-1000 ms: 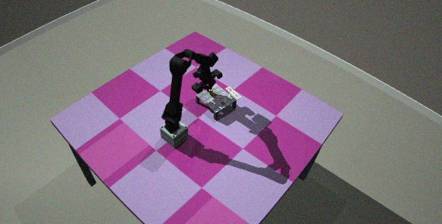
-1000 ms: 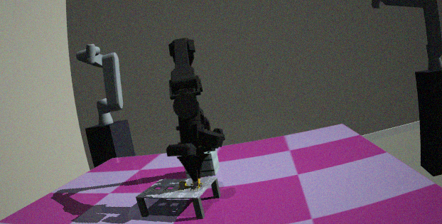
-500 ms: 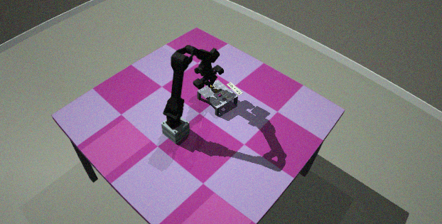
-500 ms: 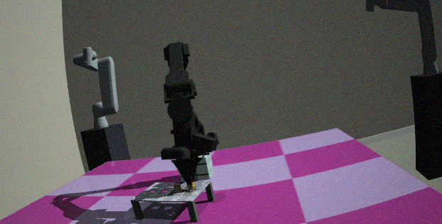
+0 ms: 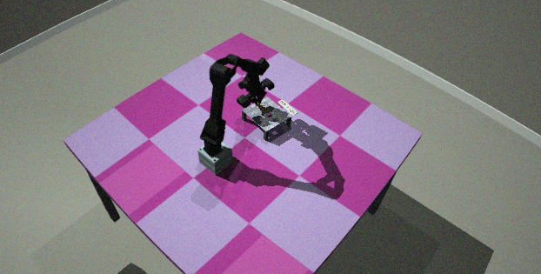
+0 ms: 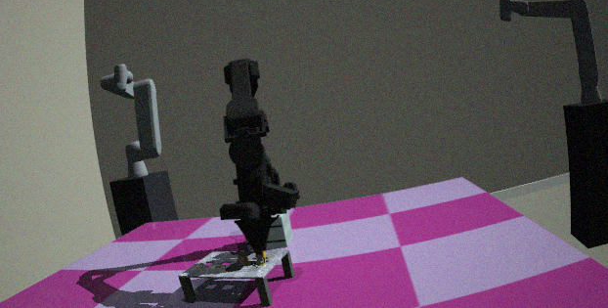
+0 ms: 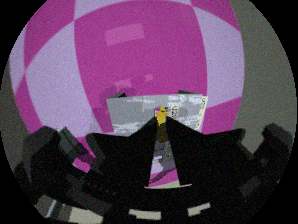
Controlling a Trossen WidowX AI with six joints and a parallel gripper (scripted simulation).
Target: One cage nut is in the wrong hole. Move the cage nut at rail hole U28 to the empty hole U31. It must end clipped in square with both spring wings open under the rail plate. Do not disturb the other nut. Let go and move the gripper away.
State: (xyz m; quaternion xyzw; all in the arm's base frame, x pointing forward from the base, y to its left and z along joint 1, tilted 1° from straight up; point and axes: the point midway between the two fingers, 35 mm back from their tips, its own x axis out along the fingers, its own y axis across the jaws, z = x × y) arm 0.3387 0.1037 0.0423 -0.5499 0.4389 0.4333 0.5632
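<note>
The grey rail plate point(image 5: 251, 112) point(image 6: 250, 273) point(image 7: 125, 106) stands on short dark legs. My gripper point(image 5: 260, 103) point(image 6: 261, 253) point(image 7: 161, 119) points down at the plate, its narrow fingertips nearly together on a yellow cage nut point(image 6: 264, 257) point(image 7: 161, 115). This nut is at or just above the plate's surface; the gap, if any, is too small to tell. Another yellow piece point(image 6: 242, 259), apparently the other nut, sits on the plate to the left in the exterior view. The spring wings, the hole under the held nut and hole U31 cannot be made out.
A pale label strip point(image 5: 287, 107) point(image 7: 203, 114) runs along one side of the plate. The arm's base point(image 5: 215, 159) stands on the checkered table point(image 5: 183, 204). Arm shadows cross the plate and table. Two other arms stand on dark pedestals in the background, beyond the table.
</note>
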